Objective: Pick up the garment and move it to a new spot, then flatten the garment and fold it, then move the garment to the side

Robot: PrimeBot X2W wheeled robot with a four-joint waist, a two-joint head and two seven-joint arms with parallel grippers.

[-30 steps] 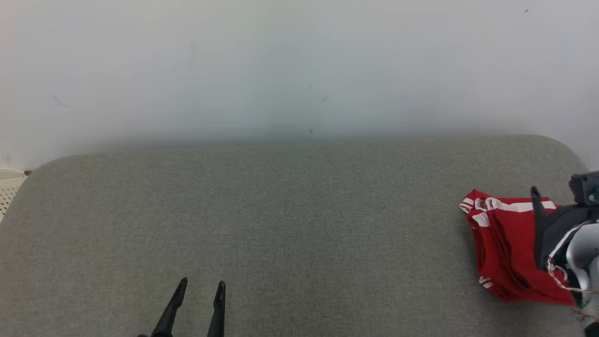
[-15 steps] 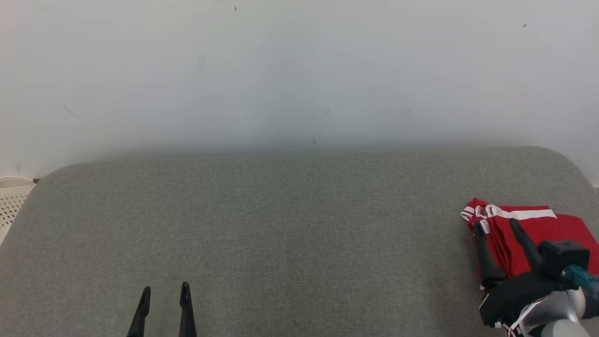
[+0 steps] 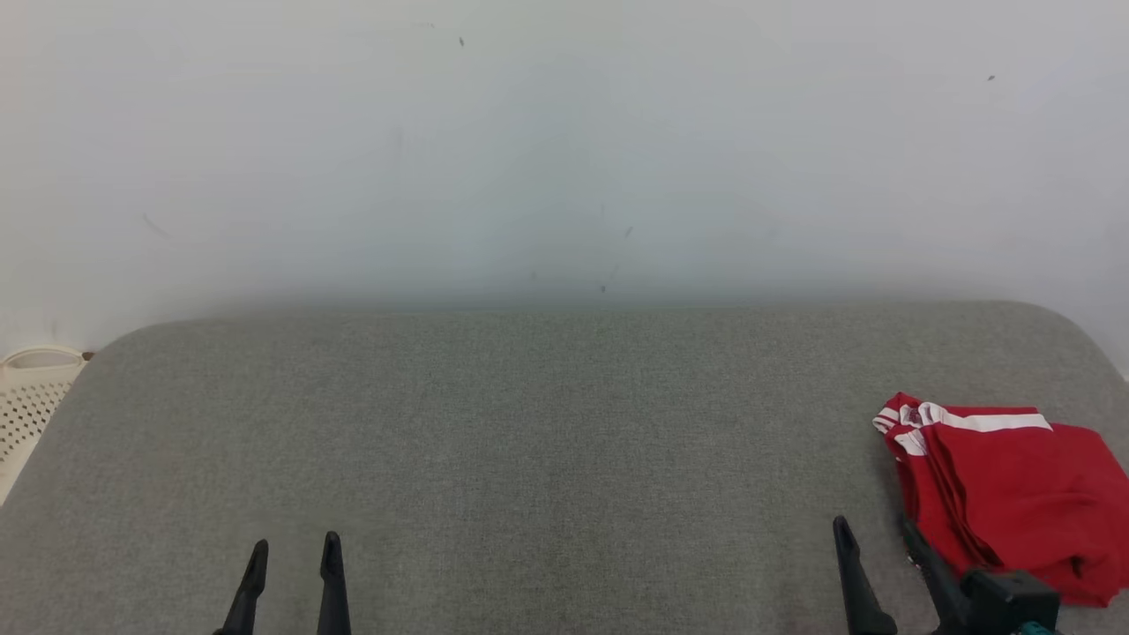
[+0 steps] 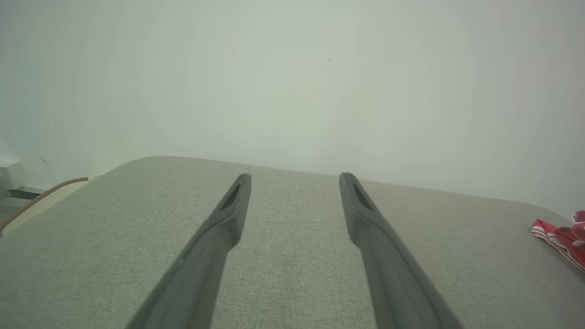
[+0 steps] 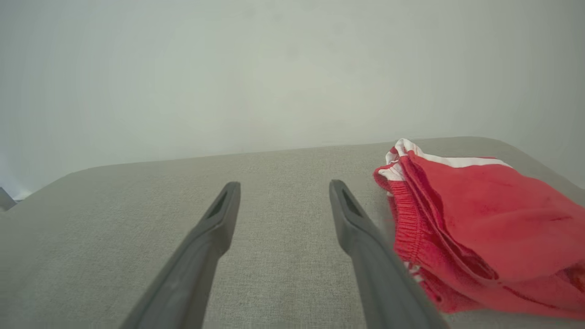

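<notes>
The garment [image 3: 1005, 485] is red with white stripes and lies folded at the right end of the grey cushioned surface [image 3: 547, 441]. It also shows as the garment [image 5: 475, 219] in the right wrist view and as a small edge of the garment [image 4: 560, 240] in the left wrist view. My right gripper [image 3: 873, 532] stands open just left of the garment, apart from it, with nothing between its fingers. At the lower left my left gripper [image 3: 294, 551] is open and empty over bare cushion.
A pale wall [image 3: 564, 150] rises behind the cushion's far edge. A white perforated basket [image 3: 26, 397] stands off the cushion's left end. The cushion's corners are rounded, and the garment lies near the right edge.
My right gripper has drawn back off the garment toward the lower left, leaving it lying there. The left gripper slid a little left. The camera has tilted, shifting the whole scene downward.
</notes>
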